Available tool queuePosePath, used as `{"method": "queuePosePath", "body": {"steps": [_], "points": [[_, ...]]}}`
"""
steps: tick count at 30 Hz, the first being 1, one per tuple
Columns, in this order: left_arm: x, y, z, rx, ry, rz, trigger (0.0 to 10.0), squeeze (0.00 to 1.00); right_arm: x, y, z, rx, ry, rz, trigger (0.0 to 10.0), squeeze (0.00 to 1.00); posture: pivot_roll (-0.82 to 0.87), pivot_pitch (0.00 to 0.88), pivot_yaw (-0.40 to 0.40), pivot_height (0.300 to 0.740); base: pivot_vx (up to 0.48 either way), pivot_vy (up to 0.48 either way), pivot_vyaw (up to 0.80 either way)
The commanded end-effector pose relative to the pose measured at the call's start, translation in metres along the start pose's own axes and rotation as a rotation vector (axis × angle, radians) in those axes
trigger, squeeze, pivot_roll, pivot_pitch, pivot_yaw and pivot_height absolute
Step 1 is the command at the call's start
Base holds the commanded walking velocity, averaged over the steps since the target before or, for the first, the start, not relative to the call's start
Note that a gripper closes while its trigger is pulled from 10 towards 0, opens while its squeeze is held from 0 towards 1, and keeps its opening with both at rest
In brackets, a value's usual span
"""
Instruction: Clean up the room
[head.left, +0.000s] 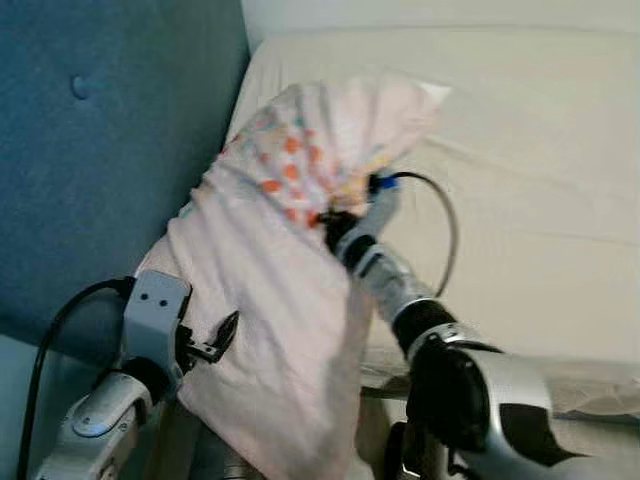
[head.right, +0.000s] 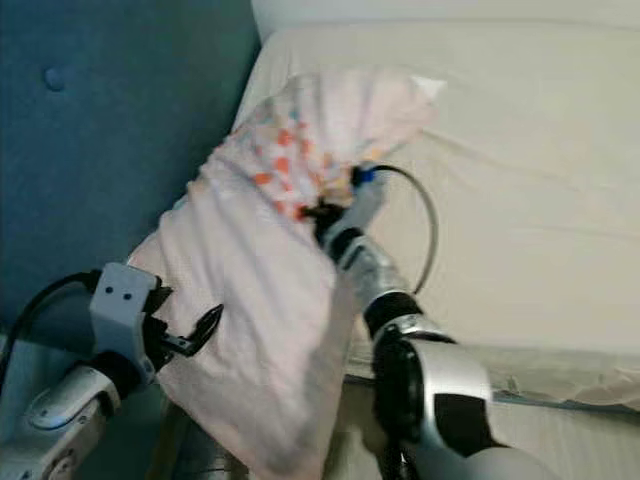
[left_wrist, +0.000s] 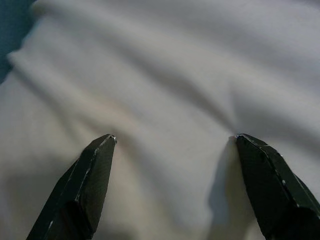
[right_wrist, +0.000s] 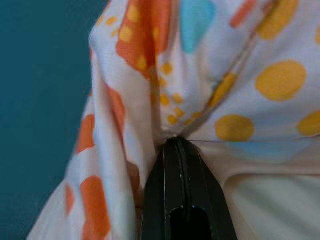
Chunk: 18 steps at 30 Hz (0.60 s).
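Observation:
A pale pink blanket (head.left: 280, 290) with orange, yellow and blue spots is lifted off the bed and hangs in folds by the headboard. My right gripper (head.left: 325, 222) is shut on a bunch of the spotted cloth (right_wrist: 200, 100), holding it up over the mattress edge. Lower down, at the hanging cloth's left side, my left gripper (head.left: 222, 335) is open. Its two fingertips (left_wrist: 102, 150) point at the plain pale side of the blanket (left_wrist: 170, 100) with nothing between them.
A cream mattress (head.left: 540, 180) stretches to the right and back. The teal padded headboard (head.left: 100, 150) stands along the left. A black cable (head.left: 445, 215) loops from my right wrist above the mattress. A white wall lies behind the bed.

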<state>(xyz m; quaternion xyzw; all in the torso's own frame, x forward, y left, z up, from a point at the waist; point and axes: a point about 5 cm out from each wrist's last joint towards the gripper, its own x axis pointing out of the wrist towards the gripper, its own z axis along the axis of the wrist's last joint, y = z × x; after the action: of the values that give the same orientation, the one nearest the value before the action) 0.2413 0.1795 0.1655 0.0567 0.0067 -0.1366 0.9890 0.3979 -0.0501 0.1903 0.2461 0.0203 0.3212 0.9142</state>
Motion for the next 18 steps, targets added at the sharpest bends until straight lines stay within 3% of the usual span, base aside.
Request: {"method": "queuePosePath", "body": {"steps": [1, 4, 5, 6, 7, 8, 12, 14, 17, 18], "points": [[-0.004, -0.003, -0.008, -0.008, 0.039, -0.002, 10.0, 0.0, 0.0, 0.011, -0.028, 0.015, 0.109, 0.069, 0.0, 0.0, 0.37, 0.384, 0.062, 0.556, 0.0, 0.0, 0.0], [-0.006, -0.005, -0.009, -0.014, 0.042, -0.003, 10.0, 0.0, -0.005, 0.003, -0.027, 0.009, 0.088, 0.031, 0.0, 0.0, 0.36, 0.377, 0.051, 0.556, 0.0, 0.0, 0.0], [-0.01, -0.003, -0.013, -0.02, 0.053, 0.003, 10.0, 0.0, -0.017, -0.022, -0.016, 0.03, 0.015, -0.104, 4.9, 0.0, 0.34, 0.369, 0.041, 0.556, 0.0, 0.0, 0.0], [-0.01, -0.003, -0.013, -0.02, 0.053, 0.003, 10.0, 0.0, -0.017, -0.022, -0.016, 0.03, 0.015, -0.104, 4.9, 0.0, 0.34, 0.369, 0.041, 0.556, 0.0, 0.0, 0.0], [-0.011, -0.001, -0.016, -0.03, 0.061, 0.013, 10.0, 0.0, -0.025, -0.035, -0.011, 0.021, -0.014, -0.162, 10.0, 0.0, 0.32, 0.357, 0.035, 0.556, 0.0, 0.0, 0.0], [-0.011, -0.001, -0.016, -0.03, 0.061, 0.013, 10.0, 0.0, -0.025, -0.035, -0.011, 0.021, -0.014, -0.162, 10.0, 0.0, 0.32, 0.357, 0.035, 0.556, 0.0, 0.0, 0.0], [-0.011, 0.009, -0.027, -0.097, 0.089, 0.057, 10.0, 0.0, -0.057, -0.075, 0.008, -0.073, -0.1, -0.337, 10.0, 0.0, 0.25, 0.31, 0.018, 0.556, 0.0, 0.0, 0.0], [-0.011, 0.01, -0.029, -0.11, 0.092, 0.061, 10.0, 0.0, -0.061, -0.079, 0.011, -0.077, -0.116, -0.354, 10.0, 0.0, 0.25, 0.31, 0.018, 0.556, 0.0, 0.0, 0.0], [-0.009, 0.022, -0.042, -0.179, 0.126, 0.126, 10.0, 0.0, -0.077, -0.091, 0.022, -0.193, -0.14, -0.387, 10.0, 0.0, 0.19, 0.283, 0.01, 0.556, 0.0, 0.0, 0.0], [-0.009, 0.022, -0.042, -0.179, 0.126, 0.126, 10.0, 0.0, -0.077, -0.091, 0.022, -0.193, -0.14, -0.387, 10.0, 0.0, 0.19, 0.283, 0.01, 0.556, 0.0, 0.0, 0.0]]}}
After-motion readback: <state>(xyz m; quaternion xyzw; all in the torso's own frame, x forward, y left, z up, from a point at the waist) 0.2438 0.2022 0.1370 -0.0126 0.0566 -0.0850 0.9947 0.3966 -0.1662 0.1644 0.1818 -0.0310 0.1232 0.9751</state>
